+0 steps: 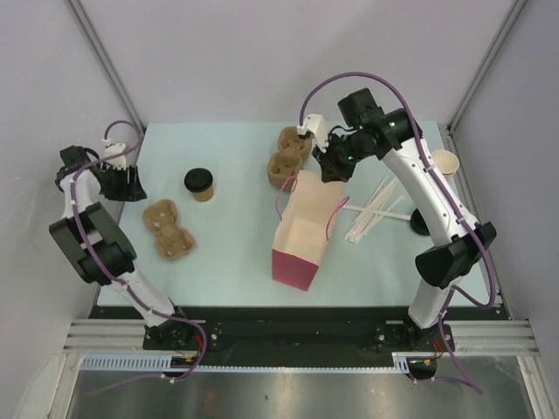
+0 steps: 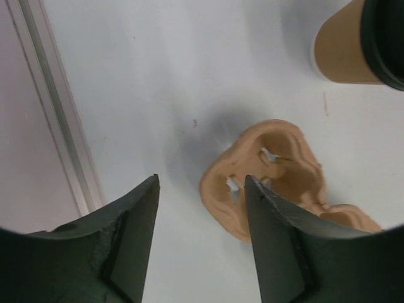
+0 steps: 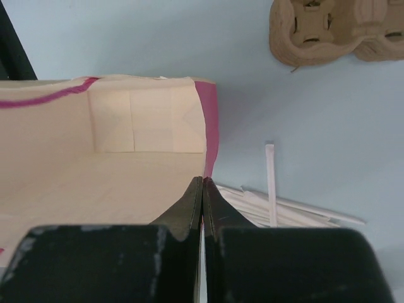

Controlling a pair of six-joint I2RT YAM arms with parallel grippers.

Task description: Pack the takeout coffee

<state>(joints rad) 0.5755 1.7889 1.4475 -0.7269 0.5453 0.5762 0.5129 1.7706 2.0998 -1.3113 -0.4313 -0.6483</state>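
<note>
The takeout coffee point(image 1: 200, 184), a small brown cup with a black lid, stands upright on the table left of centre. It also shows at the top right of the left wrist view point(image 2: 351, 44). My left gripper point(image 1: 123, 184) is open and empty near the far left edge, apart from the cup; its jaws point(image 2: 202, 184) stand wide at the edge of a cup carrier. The pink paper bag point(image 1: 300, 231) stands mid-table with its mouth facing up. My right gripper point(image 1: 333, 166) is shut on the bag's side wall at the mouth point(image 3: 203, 184), showing the pale inside point(image 3: 126, 170).
A brown pulp cup carrier point(image 1: 168, 229) lies near the coffee, also in the left wrist view point(image 2: 278, 183). A second carrier point(image 1: 291, 159) lies at the back behind the bag point(image 3: 328, 28). Wrapped straws point(image 1: 376, 214) lie right of the bag. Pale lidless cups point(image 1: 445, 162) stand far right.
</note>
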